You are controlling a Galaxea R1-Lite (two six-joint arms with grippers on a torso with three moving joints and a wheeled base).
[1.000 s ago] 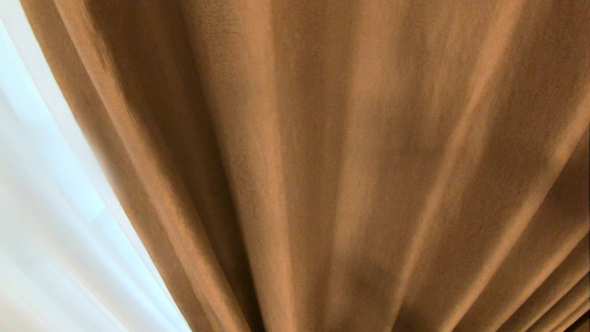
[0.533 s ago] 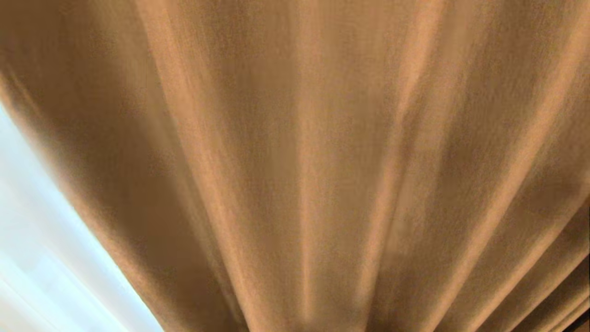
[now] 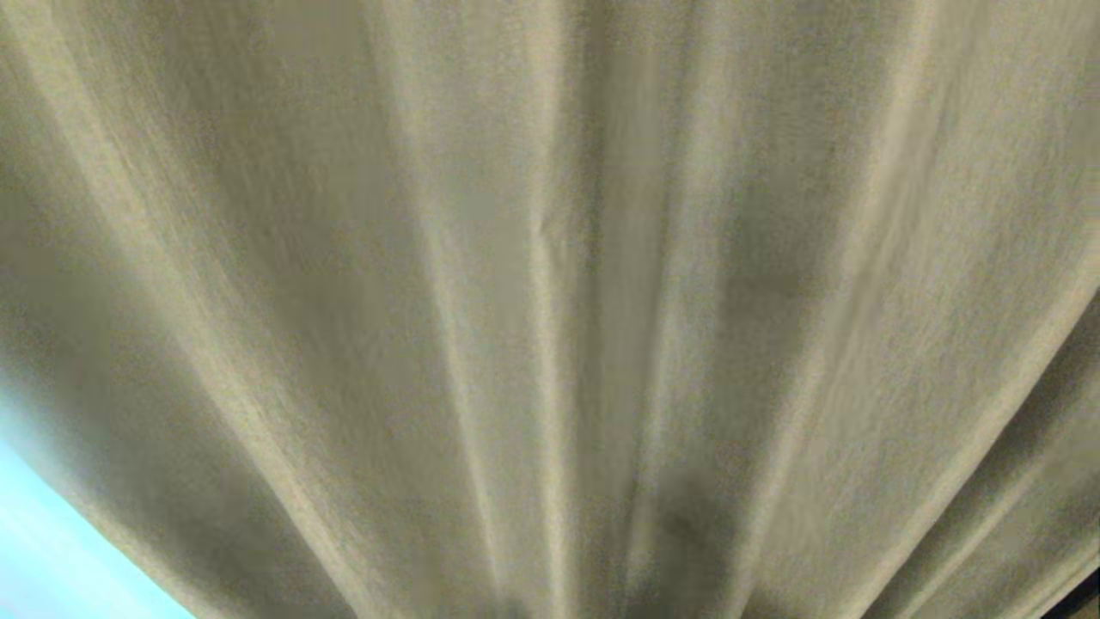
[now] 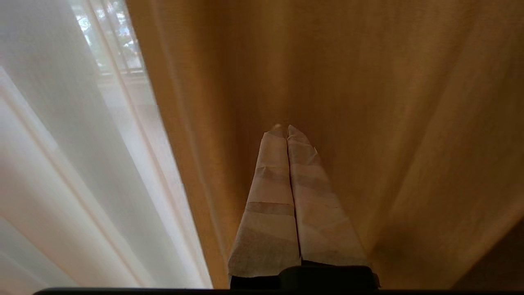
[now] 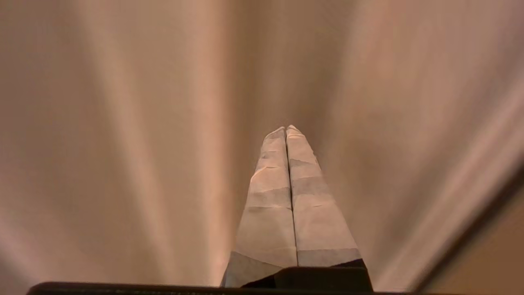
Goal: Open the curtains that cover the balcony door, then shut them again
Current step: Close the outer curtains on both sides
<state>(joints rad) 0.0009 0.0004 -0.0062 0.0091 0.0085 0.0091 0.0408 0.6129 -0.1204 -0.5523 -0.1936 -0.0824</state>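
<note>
Risk: we judge the heavy drape (image 3: 550, 258), which fills our head view, may stay put, because neither pair of fingers grips any of it. Sheer curtain (image 4: 73, 164): beside the drape's edge near our left arm, daylight showing through; door hidden. No surface or floor visible. Right gripper (image 5: 285, 130): fingers pressed together, empty, facing drape folds. Left gripper (image 4: 283, 129): fingers likewise closed, empty.

In the head view the heavy drape (image 3: 550, 284) has spread left across nearly everything, and the pale sheer (image 3: 51, 559) has shrunk to the bottom-left corner.
</note>
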